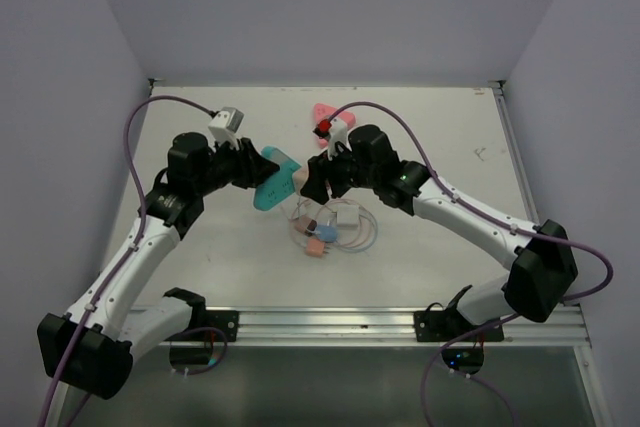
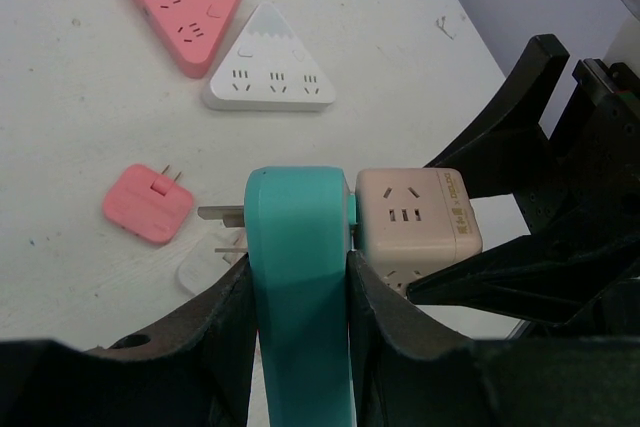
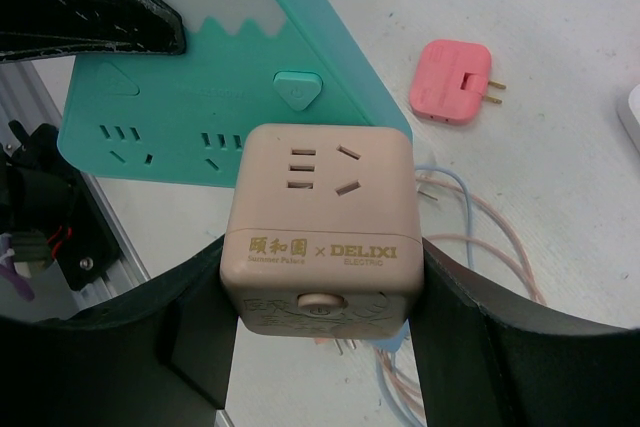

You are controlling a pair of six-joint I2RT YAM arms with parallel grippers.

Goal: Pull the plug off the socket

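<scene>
The white table (image 1: 450, 147) filled the middle of the overhead view. Near its centre, the left gripper (image 2: 300, 282) pinched the teal triangular socket (image 2: 300, 347) by its flat faces. The right gripper (image 3: 320, 307) clamped the beige cube plug (image 3: 320, 217), which sat against the socket's face; whether its prongs were seated could not be told. A small pink adapter (image 2: 148, 203) lay at middle left of the left wrist view.

Left gripper (image 2: 300, 292) clamping teal socket (image 2: 300, 217), right gripper (image 2: 430, 229) holding beige cube plug (image 2: 405, 212)
</scene>
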